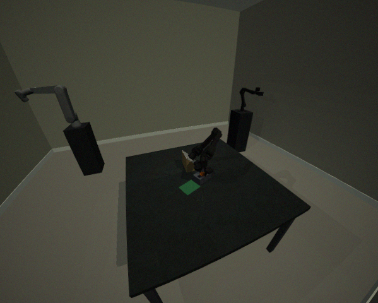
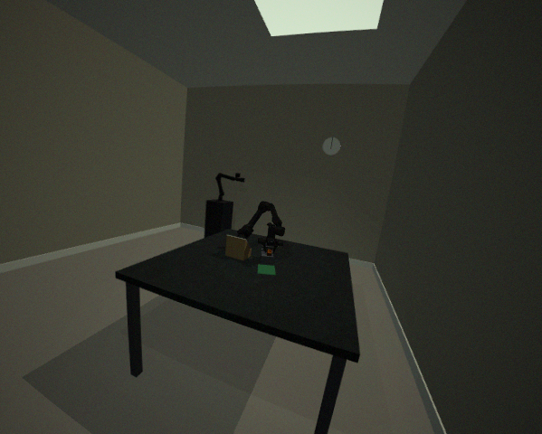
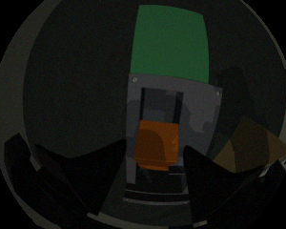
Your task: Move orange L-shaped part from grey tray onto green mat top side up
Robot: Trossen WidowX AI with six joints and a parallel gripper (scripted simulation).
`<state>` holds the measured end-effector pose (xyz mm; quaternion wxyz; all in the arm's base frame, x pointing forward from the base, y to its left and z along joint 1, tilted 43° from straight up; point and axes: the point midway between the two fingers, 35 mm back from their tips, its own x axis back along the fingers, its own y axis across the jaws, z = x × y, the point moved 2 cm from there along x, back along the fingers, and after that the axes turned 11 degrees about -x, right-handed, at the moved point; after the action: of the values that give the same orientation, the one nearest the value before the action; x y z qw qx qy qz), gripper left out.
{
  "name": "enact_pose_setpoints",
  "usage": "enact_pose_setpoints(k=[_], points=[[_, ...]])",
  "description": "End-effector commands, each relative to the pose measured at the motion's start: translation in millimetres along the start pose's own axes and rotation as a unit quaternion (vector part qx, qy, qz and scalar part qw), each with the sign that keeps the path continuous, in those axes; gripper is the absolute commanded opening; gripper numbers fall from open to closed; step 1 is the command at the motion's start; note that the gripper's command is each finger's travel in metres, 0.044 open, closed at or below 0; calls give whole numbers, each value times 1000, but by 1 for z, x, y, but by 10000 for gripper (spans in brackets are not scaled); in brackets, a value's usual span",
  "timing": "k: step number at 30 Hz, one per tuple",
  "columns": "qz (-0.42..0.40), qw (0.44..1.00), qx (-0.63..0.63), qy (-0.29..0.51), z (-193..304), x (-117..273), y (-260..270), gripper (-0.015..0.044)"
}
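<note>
Fingers spread open, straddling orange part (image 3: 157, 145) tipped up in grey tray (image 3: 207, 114).

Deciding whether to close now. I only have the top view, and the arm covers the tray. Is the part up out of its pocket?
Observer: On wrist, the orange part fills only the near end of the pocket; the far end shows bare grey.
Operator: Fingers around it?
Observer: Yes. The gripper is open, with a finger on each side of the part, not yet pinching.
Operator: Where's the mat from there?
Observer: The green mat lies straight ahead, past the tray's far edge.
</note>
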<state>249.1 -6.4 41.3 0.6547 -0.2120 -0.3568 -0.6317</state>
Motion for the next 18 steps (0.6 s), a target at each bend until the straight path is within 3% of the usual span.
enact_pose_setpoints(k=[1,5,14,16,18], points=[[0,1000,0,0,0,0,0,228],[0,1000,0,0,0,0,0,122],[0,1000,0,0,0,0,0,62],[0,1000,0,0,0,0,0,10],[0,1000,0,0,0,0,0,0]])
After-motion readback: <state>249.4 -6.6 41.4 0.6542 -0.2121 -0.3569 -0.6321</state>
